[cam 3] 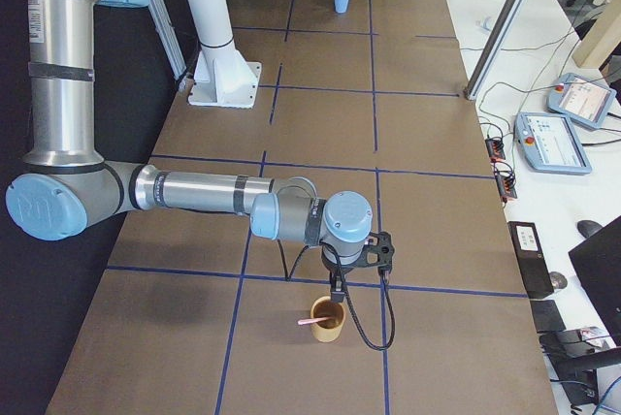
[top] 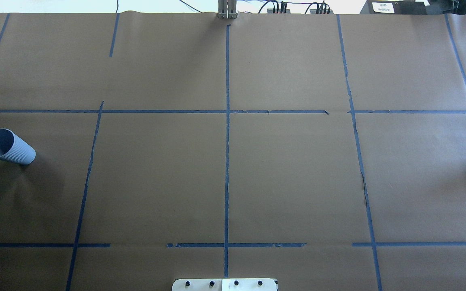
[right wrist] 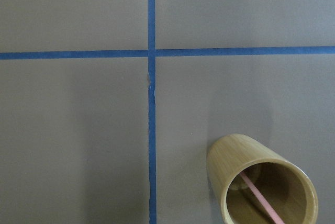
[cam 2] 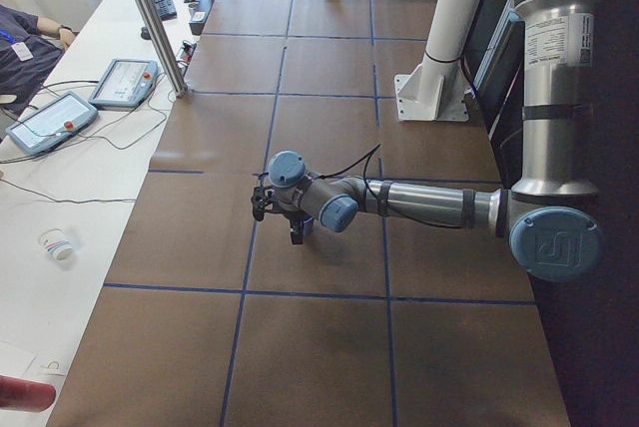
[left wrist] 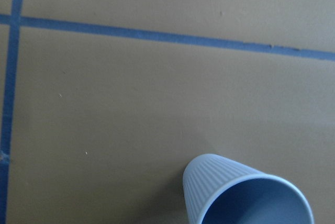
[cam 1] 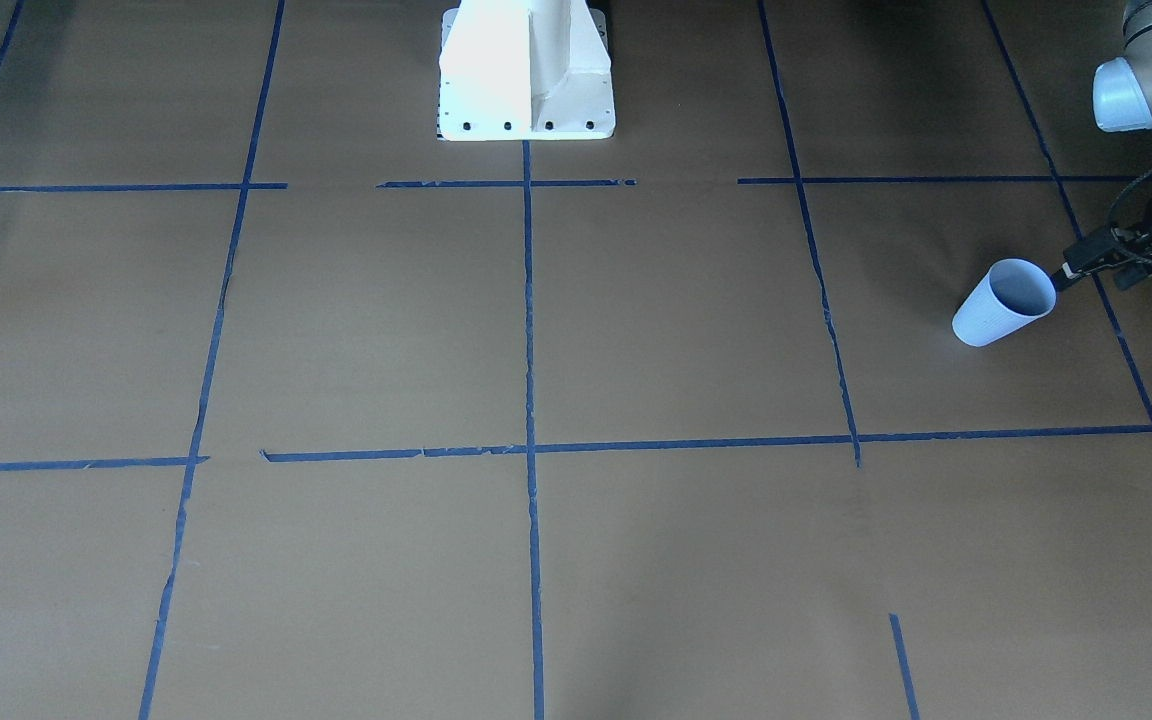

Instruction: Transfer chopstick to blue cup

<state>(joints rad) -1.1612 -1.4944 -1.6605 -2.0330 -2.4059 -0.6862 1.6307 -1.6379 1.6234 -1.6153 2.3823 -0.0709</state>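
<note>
"Pink slim chopstick (right wrist: 260, 197) leans in the round wooden cup (right wrist: 230, 164) under our right claw (cam 3: 337, 289) — that claw is open."

"Then we judge it's the approach: lower, pinch the stick, carry it across the worktop (cam 1: 636, 330) to the ribbed blue cup (cam 1: 986, 318) by our left claw (cam 1: 1086, 265) — open too."

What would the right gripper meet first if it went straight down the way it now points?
Probably the wooden cup holding the pink chopstick, just below the right gripper; depth is unclear.
</note>
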